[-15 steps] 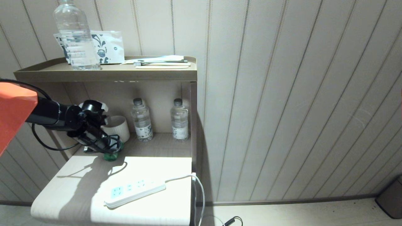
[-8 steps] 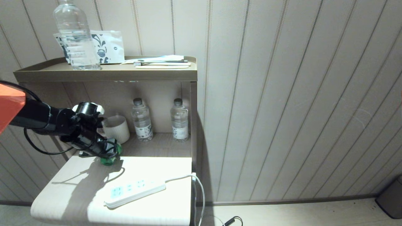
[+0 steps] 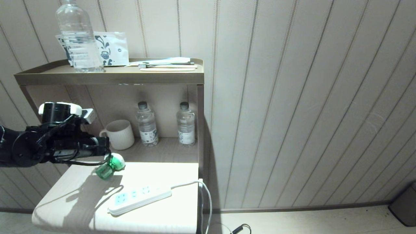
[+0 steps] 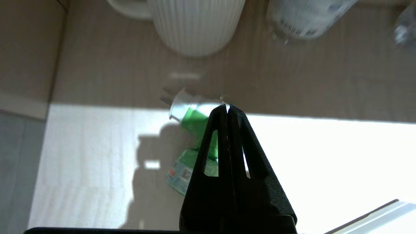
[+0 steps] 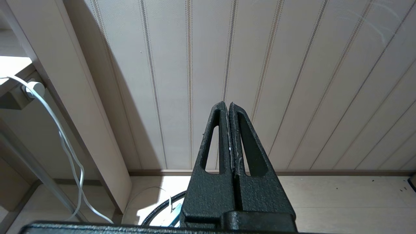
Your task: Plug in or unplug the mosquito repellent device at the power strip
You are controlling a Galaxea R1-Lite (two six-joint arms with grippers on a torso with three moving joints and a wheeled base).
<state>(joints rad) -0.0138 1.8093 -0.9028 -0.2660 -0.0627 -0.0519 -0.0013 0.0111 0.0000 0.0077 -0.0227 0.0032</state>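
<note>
We are regrasping: the left pincer (image 4: 227, 109) is pressed together, empty, over the device (image 4: 190, 143), which is lying tipped behind the strip (image 3: 139, 197). Next: spreading and re-pinching.

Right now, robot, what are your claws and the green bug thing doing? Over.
Left claw shut, empty, above mosquito repellent device. Device lying tipped on table, unplugged. Right claw shut, parked by the wall. Power strip sockets free; nothing between.

Pale shelf (image 3: 169, 208) bearing power strip (image 3: 139, 197), tipped mosquito repellent device (image 3: 110, 166).
</note>
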